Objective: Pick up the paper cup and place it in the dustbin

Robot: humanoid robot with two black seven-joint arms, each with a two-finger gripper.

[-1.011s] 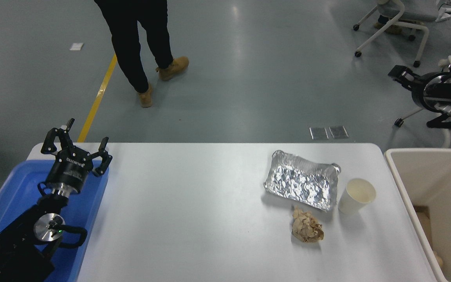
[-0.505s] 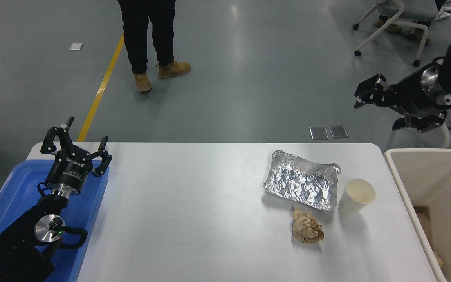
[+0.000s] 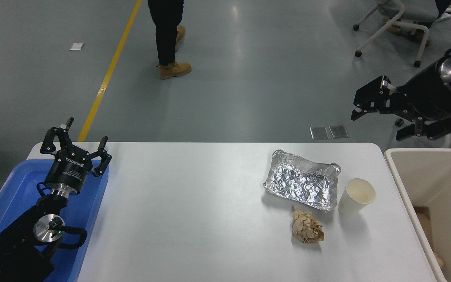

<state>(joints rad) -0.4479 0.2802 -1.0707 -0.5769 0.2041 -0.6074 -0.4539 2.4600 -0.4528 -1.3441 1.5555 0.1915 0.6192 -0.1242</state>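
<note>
The only print I can read is the white "ROBOTIQ" on my left gripper (image 3: 76, 145), parked over the blue tray (image 3: 10, 184), fingers spread, holding nothing. My right gripper (image 3: 378, 117) hangs in the air beyond the table's (image 3: 194, 211) far right corner — jaws wide apart, empty, touching nothing. The paper cup (image 3: 356, 196) stands upright near the table's right edge, just beside the foil tray (image 3: 302, 185), with the crumpled brown paper ball (image 3: 307, 230) near it — the dustbin (image 3: 409, 188) sits to its right.

Black arms, silver joints, black pincer (image 3: 76, 143)
</note>
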